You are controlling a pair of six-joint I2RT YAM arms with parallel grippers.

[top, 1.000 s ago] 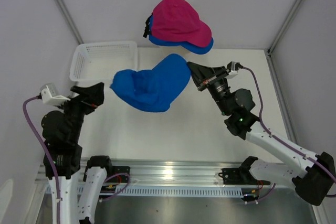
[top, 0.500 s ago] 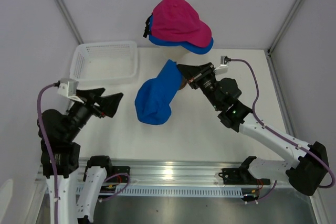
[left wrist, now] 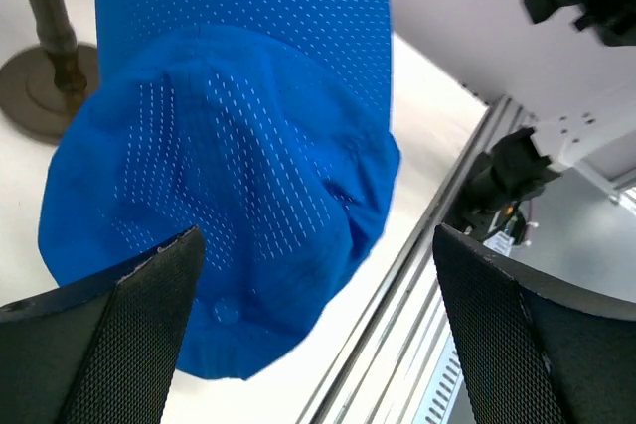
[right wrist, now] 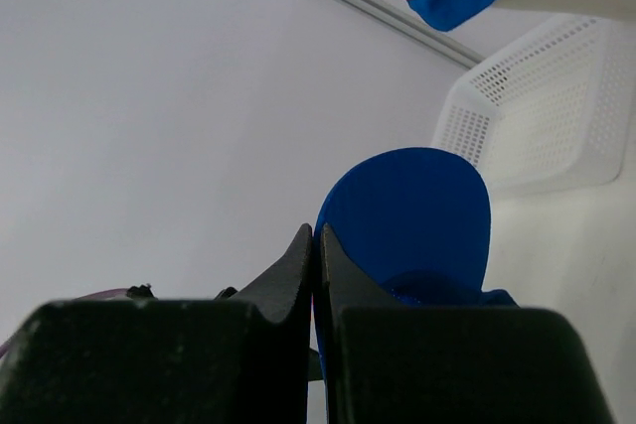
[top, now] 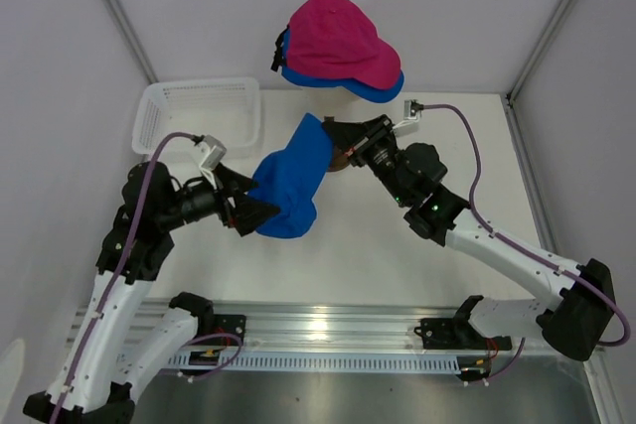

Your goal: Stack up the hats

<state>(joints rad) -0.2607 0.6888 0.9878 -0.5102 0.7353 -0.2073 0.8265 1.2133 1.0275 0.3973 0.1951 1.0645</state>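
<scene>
A: R gripper (top: 339, 136) status?
B: Pressed together, pinching the loose cap (top: 291, 186) by its edge. On the R wrist cam, blue fabric sits right at the seam betw the fingers (right wrist: 288, 280).
A: Where's that cap?
B: Mid-table in the top view. It hangs from the grip, held end at 1 o'clock, crown drooping twd 7.
A: L gripper (top: 260, 213)?
B: Spread wide at the cap's 8 o'clock, w/ the crown just ahead betw the two fingers. Touching or not, can't tell.
A: Other caps?
B: Pink cap (top: 338, 37) sits on the 2nd blue cap (top: 386, 89), at 12 o'clock from the loose one and well apart.
A: Anything else?
B: Basket (top: 199, 111) at 10 o'clock. Dark stand (left wrist: 45, 76) behind the loose cap on the L wrist cam.
</scene>
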